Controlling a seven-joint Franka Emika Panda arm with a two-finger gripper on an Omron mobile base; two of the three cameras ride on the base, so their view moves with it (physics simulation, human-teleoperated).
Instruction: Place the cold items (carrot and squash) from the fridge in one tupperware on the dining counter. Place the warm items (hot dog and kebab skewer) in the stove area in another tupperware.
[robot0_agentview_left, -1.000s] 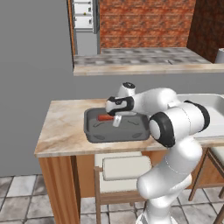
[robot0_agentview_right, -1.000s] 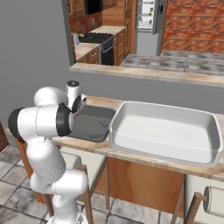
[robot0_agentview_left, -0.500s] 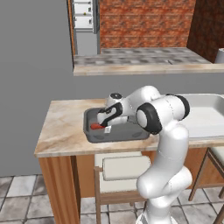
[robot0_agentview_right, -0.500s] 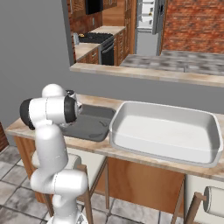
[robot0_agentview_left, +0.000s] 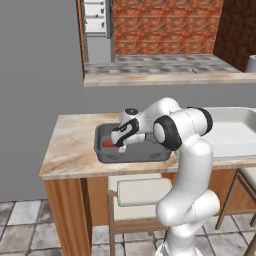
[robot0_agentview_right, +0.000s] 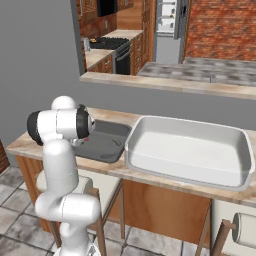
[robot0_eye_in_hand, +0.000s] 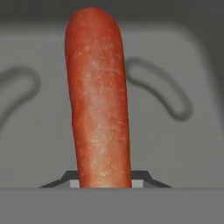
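Now low inside dark grey tupperware (robot0_agentview_left: 131, 152), near left wall; gripper (robot0_agentview_left: 120, 145) clamped on speckled orange-red carrot.

The pincer (robot0_agentview_left: 119, 144) is low inside the dark tub (robot0_agentview_left: 131, 154), with the tub's walls close all around it. The big white tub (robot0_agentview_right: 190, 150) sits just beside, blocking that side. The desk (robot0_agentview_left: 70, 150) on the other side is bare.
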